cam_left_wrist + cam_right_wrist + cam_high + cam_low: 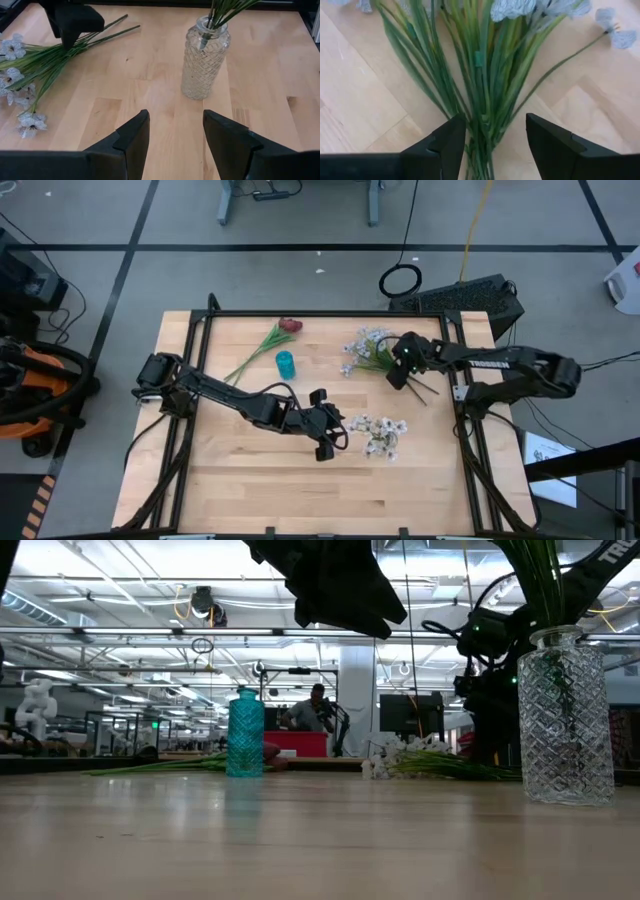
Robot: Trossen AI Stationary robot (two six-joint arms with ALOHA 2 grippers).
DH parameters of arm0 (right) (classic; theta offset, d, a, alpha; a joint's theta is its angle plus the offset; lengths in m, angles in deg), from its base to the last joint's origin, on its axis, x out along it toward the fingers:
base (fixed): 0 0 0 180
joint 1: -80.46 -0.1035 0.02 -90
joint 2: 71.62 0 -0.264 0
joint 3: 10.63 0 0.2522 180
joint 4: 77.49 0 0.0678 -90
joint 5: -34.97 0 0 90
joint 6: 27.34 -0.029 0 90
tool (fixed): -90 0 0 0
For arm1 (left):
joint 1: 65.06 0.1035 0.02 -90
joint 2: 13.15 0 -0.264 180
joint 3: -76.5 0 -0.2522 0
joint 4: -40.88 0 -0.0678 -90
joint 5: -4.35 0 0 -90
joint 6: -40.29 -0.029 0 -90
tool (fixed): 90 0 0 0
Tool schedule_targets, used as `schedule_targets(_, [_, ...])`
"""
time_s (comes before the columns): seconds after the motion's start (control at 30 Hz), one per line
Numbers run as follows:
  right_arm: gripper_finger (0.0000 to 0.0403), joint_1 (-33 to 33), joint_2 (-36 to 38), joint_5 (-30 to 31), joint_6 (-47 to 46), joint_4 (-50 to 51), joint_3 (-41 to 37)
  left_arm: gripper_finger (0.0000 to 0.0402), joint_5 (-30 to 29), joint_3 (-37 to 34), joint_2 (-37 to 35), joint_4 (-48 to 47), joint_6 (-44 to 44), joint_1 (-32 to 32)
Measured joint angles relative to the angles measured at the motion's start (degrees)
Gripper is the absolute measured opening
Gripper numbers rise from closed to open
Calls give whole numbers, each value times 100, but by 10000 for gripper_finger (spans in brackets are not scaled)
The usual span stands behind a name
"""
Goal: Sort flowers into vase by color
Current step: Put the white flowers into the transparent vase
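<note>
The right tool (490,145) is hanging over the white spray (368,350), fingers apart and straddling the gathered stems, which are lying flat on the tabletop (240,470) with their long axis running away from it toward the blossoms; this arm is the farther. The left tool (175,137) is waiting, fingers apart and empty, facing the glass vase (204,57); farther off, the red flower (268,340) is lying by the blue vase (286,363)
</note>
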Motion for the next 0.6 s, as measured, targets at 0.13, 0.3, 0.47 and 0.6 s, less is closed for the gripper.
schedule_targets(0.13, [196, 7, -145, -82, 3, -112, 0, 192, 0, 0, 0, 0, 0, 0])
schedule_targets(0.3, [168, 7, -306, -70, -93, -250, -2, 192, -7, 0, 0, 1, 0, 4])
schedule_targets(0.47, [87, 7, -388, -53, -273, -251, -2, 192, -14, 0, 0, 1, 0, 4])
schedule_targets(0.6, [17, 7, -350, -50, -341, -257, -2, 192, -33, 0, 0, -1, 0, 4])
